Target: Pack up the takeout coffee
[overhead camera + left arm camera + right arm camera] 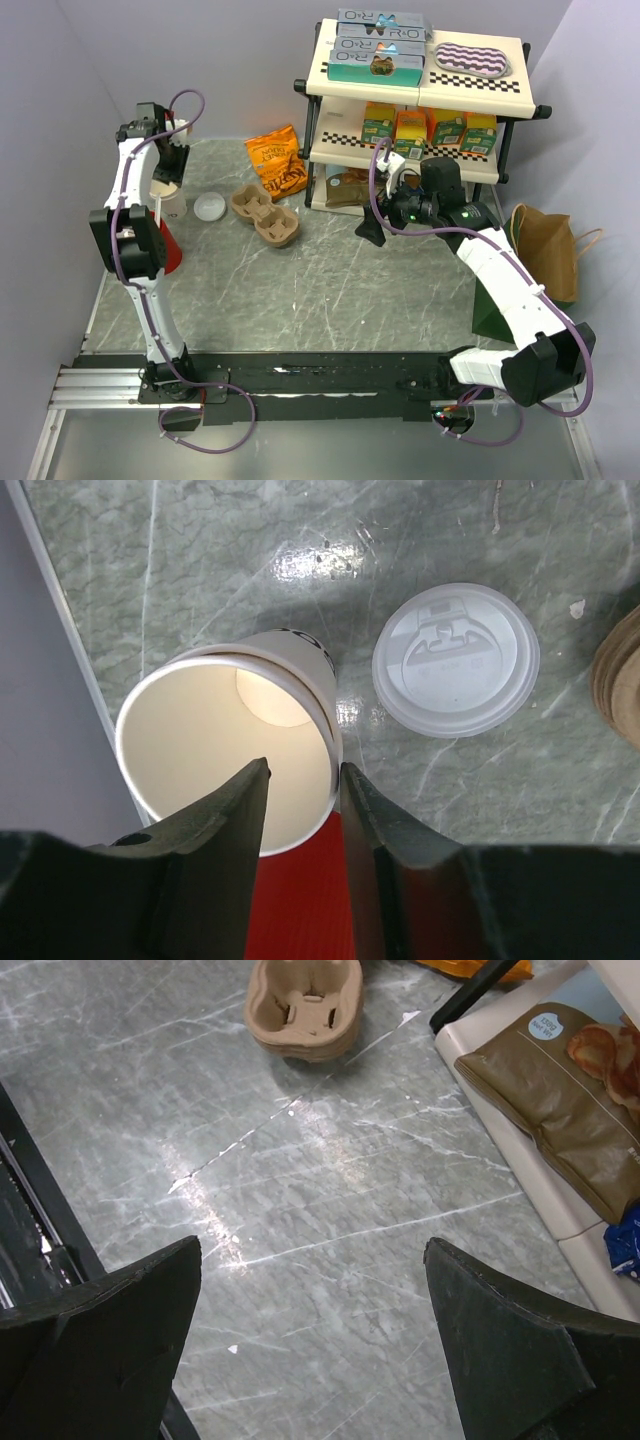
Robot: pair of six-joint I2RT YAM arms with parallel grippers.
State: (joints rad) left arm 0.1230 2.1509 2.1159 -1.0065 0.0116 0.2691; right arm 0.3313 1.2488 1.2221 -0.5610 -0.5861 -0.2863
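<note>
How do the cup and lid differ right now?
The cup stands mouth up and open. The lid lies flat on the table beside it, not fitted. The cup is cream paper, the lid whitish plastic. The left fingers straddle the cup's rim, while nothing touches the lid. Both are round.

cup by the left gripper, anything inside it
Nothing visible: the cup's bare cream wall and bottom show. The left gripper covers its near part, so that bit can't be checked.
</note>
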